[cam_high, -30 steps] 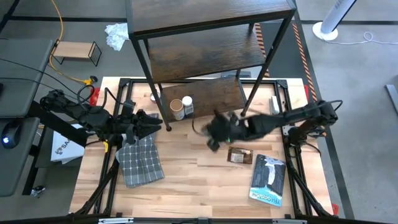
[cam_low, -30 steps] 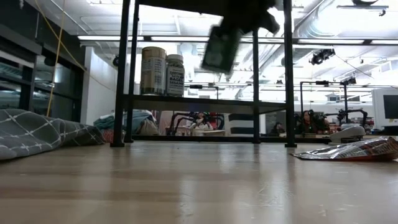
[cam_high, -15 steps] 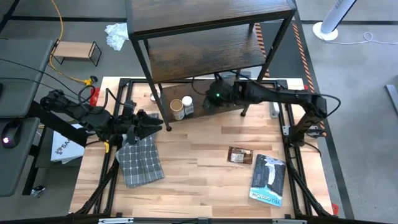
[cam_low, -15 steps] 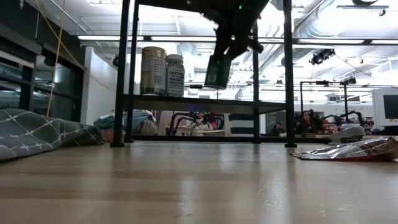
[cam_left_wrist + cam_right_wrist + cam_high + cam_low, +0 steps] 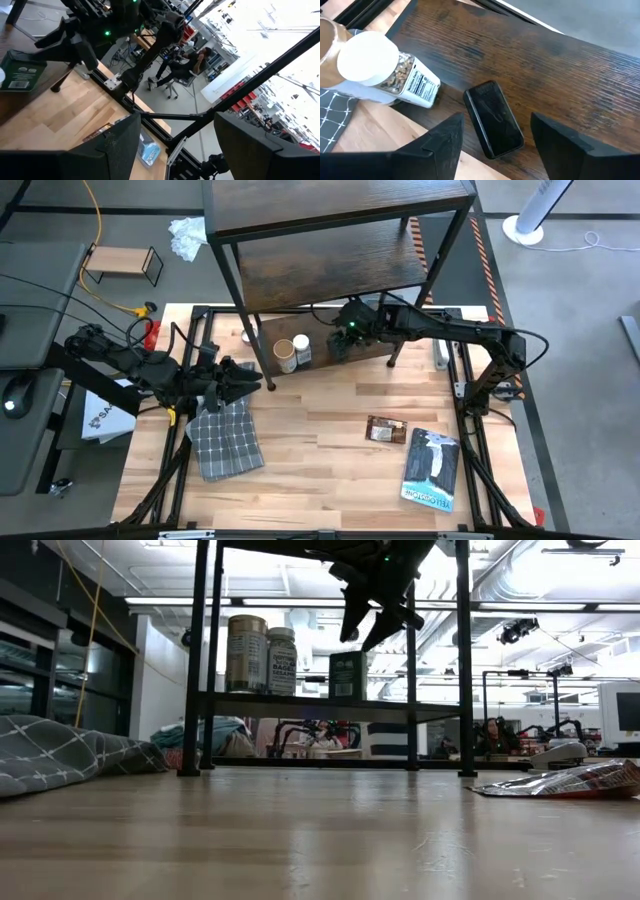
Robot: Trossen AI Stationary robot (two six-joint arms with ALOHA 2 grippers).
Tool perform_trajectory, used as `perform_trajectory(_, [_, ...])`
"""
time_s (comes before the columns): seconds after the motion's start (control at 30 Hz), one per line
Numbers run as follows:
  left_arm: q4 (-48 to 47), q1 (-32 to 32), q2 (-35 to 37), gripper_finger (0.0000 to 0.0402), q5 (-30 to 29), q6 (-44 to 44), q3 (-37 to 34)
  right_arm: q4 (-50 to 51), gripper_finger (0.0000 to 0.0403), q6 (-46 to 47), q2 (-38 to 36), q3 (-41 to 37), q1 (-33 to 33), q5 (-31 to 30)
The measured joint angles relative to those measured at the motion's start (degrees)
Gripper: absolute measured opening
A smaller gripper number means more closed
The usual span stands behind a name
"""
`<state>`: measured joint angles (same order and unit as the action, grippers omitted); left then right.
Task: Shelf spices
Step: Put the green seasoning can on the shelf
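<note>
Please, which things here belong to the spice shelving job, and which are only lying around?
Belong to the job:
- shelf
- tan canister
- white-capped jar
- dark tin, standing on the bottom board under the open right gripper

Only lying around:
- grey checked cloth
- book
- brown packet
- small wooden stand

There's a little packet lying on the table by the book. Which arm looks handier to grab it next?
Probably the right. Its open right gripper hangs above the tin on the shelf, on the same side as the packet. The left gripper waits over the cloth, farther off.
</note>
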<state>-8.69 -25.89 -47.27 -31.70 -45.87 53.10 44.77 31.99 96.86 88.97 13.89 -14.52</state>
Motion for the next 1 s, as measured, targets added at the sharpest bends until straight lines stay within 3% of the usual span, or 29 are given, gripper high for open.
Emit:
perform_trajectory(0.23, [-0.34, 0.00, -0.02, 0.0247, -0.04, -0.01, 0.00, -1.83, 0.0228, -5.04, -0.96, 0.00, -0.02, -0.71])
perform_trajectory(0.33, [-0.34, 0.00, -0.02, 0.0247, -0.04, -0.02, 0.00, -1.70, 0.0208, -6.16, -3.04, 0.00, -0.42, -2.87])
perform_trajectory(0.43, [-0.56, 0.00, -0.02, 0.0247, -0.02, -0.02, 0.00, -0.77, 0.0156, -7.01, -5.55, -0.02, -2.16, -5.65])
perform_trajectory(0.6, [-0.86, 0.00, 0.00, 0.0247, -0.02, 0.97, 0.00, 7.71, 0.0018, -5.45, -6.48, -1.08, -5.72, -14.59])
perform_trajectory(0.73, [-1.39, 0.00, 0.00, 0.0247, -0.13, 1.05, 0.00, 6.45, 0.0004, -0.43, -6.38, -6.98, -5.07, -15.17])
perform_trajectory(1.0, [-1.92, 0.00, 0.00, 0.0247, -1.57, 1.07, 0.00, -7.56, 0.0000, 2.27, -6.31, -14.72, 0.02, -12.16])
